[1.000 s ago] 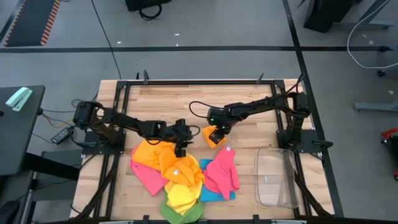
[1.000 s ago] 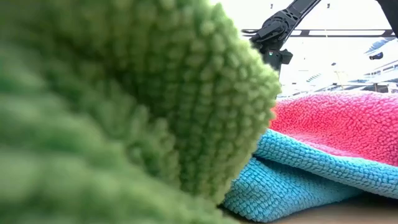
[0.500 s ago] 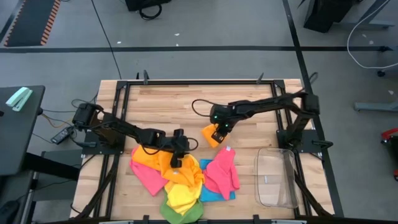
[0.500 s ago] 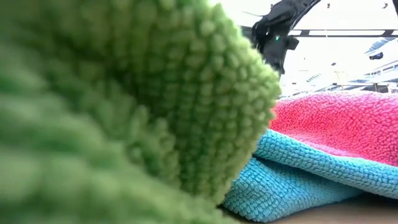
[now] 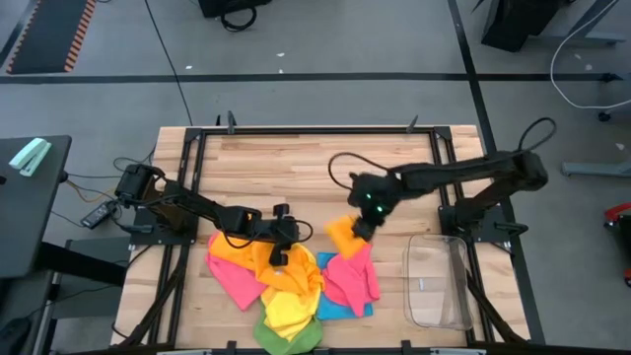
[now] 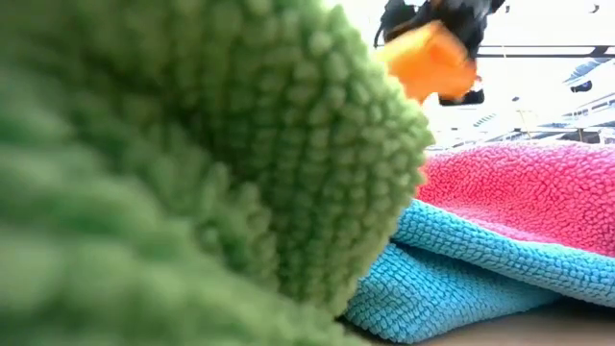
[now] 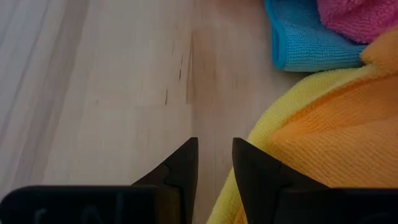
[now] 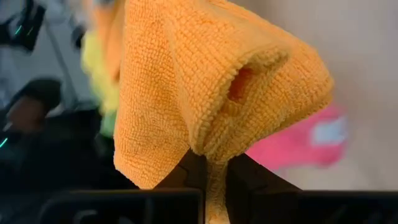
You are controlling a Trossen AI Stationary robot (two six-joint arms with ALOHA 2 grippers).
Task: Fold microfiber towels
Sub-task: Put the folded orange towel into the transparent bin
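My right gripper (image 5: 357,229) pinches one folded orange towel (image 5: 343,231); my left gripper (image 7: 214,163), narrowly parted, is empty; the pile (image 5: 286,286) waits unfolded.

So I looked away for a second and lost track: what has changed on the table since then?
The right pincer has shut on the small orange towel, lifted it and carried it toward the pile, next to the pink towel. The left pincer slid a little onto the pile's orange and yellow towels, holding nothing visible. The pile itself and the clear bin stayed put.
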